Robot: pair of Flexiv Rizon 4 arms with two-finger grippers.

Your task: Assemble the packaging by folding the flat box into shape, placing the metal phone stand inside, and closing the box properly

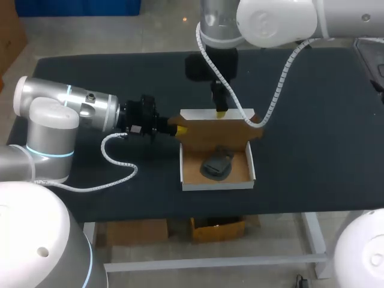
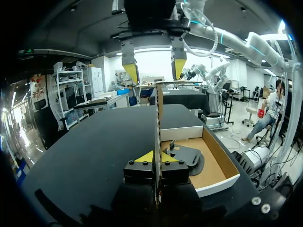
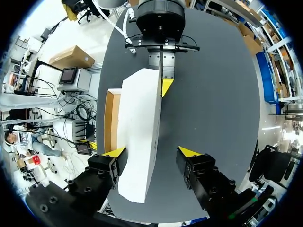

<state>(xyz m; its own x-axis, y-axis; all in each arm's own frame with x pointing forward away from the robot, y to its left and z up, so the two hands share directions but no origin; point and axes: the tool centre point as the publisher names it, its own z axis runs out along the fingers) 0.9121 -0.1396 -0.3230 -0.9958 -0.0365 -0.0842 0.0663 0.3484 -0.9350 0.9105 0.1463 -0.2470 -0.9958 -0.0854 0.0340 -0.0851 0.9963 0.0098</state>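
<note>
The metal phone stand lies inside the open box on the tabletop, the lid standing upright. My left fingers pinch the lid's side edge. My right fingers hang spread wide, straddling its top.

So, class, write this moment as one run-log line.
phone stand in box | lid raised | left gripper shut on lid | right gripper open, astride lid
</note>
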